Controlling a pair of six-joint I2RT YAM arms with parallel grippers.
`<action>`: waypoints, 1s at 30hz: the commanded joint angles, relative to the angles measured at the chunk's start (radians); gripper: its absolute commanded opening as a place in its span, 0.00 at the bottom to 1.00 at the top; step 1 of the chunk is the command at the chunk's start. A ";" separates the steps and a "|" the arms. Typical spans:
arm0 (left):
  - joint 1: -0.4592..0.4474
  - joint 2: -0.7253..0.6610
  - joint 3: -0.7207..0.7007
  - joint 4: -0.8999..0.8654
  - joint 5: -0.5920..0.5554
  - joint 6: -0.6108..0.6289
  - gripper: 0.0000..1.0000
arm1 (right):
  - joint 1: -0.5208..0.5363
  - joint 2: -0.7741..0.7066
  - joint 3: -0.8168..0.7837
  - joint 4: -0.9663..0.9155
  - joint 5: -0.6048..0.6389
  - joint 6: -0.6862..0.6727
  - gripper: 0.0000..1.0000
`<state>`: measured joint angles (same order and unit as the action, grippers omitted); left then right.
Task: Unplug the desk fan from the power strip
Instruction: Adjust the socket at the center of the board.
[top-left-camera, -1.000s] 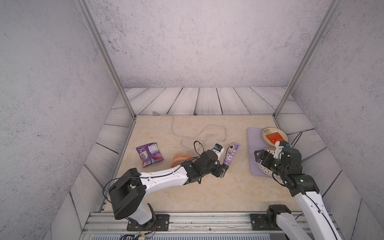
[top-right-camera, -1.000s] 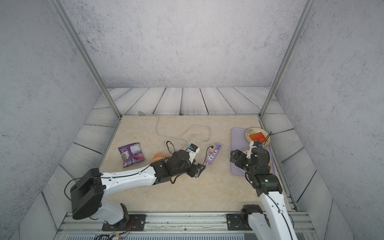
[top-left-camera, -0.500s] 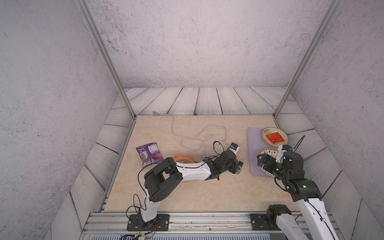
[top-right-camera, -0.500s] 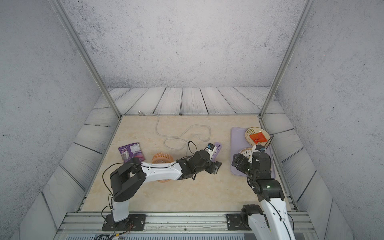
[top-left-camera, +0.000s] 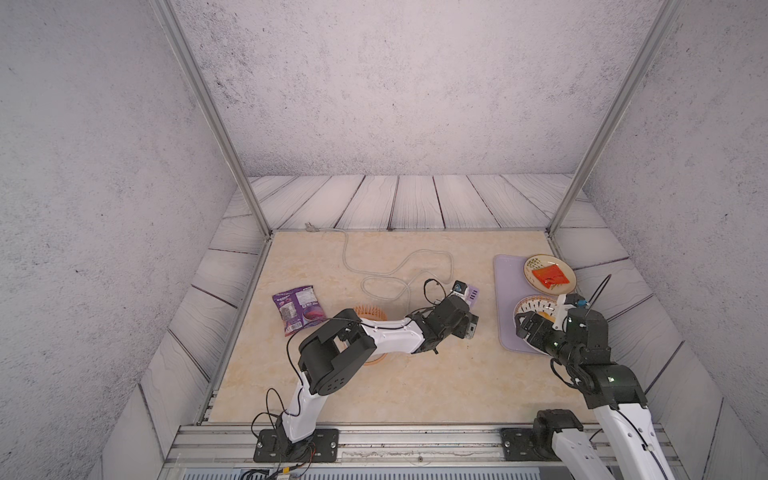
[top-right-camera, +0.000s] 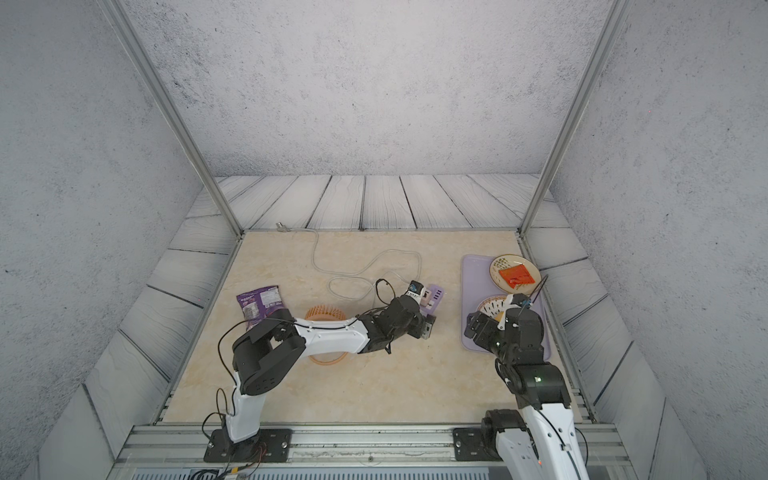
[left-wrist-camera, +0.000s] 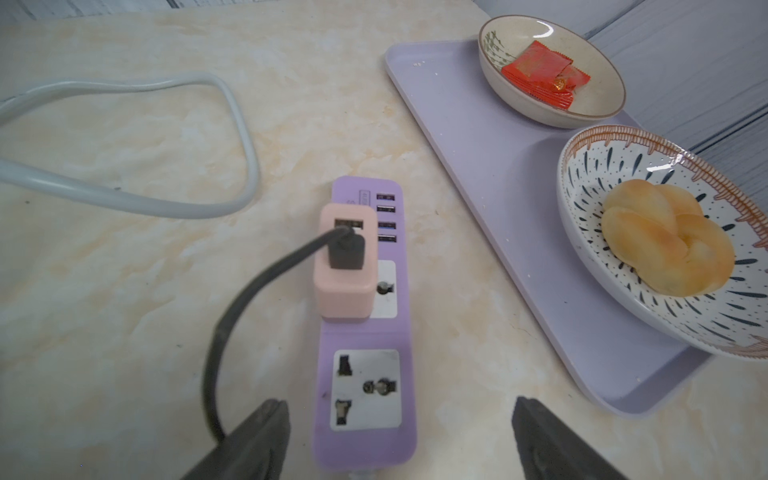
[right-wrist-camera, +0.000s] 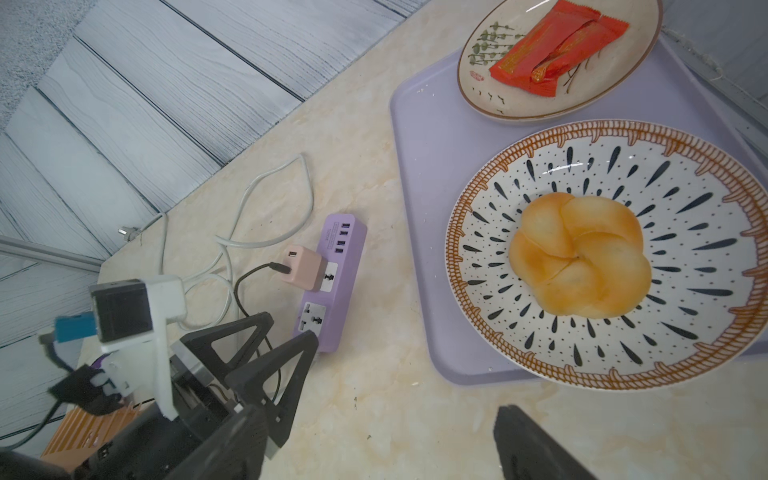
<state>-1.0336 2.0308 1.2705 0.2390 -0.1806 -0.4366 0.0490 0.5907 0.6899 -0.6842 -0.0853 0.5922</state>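
The lavender power strip (left-wrist-camera: 365, 374) lies on the table, with the pink cube adapter (left-wrist-camera: 345, 266) plugged into its farther white socket. A black cord (left-wrist-camera: 249, 299) runs from the adapter toward the orange desk fan (top-left-camera: 370, 312), which is mostly hidden under my left arm. My left gripper (left-wrist-camera: 399, 432) is open at the strip's near end, one finger on each side and both clear of it. In both top views it sits just in front of the power strip (top-right-camera: 435, 296). My right gripper (right-wrist-camera: 382, 440) is open and empty over bare table by the tray's corner.
A lavender tray (top-left-camera: 505, 291) at the right holds a plate of red packets (top-left-camera: 549, 277) and a patterned plate (right-wrist-camera: 602, 353) with a bread roll (right-wrist-camera: 579, 257). The strip's pale grey cable (top-left-camera: 374, 274) loops toward the back. A purple snack bag (top-left-camera: 297, 309) lies at the left.
My left gripper has swung right, from beside the power strip to its near end, and its jaws have spread wider. The right gripper has barely shifted.
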 joint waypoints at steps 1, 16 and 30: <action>0.012 0.017 -0.007 -0.011 -0.008 0.028 0.91 | -0.001 -0.002 -0.006 0.009 0.002 0.003 0.91; 0.004 0.111 0.023 -0.018 -0.002 0.067 0.84 | 0.000 -0.010 -0.024 0.009 -0.005 -0.001 0.91; -0.030 0.108 -0.010 -0.019 -0.056 0.154 0.45 | 0.000 -0.006 -0.053 0.027 -0.016 0.017 0.91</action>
<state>-1.0550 2.1521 1.2854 0.2249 -0.2134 -0.3096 0.0490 0.5907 0.6510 -0.6743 -0.0914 0.5983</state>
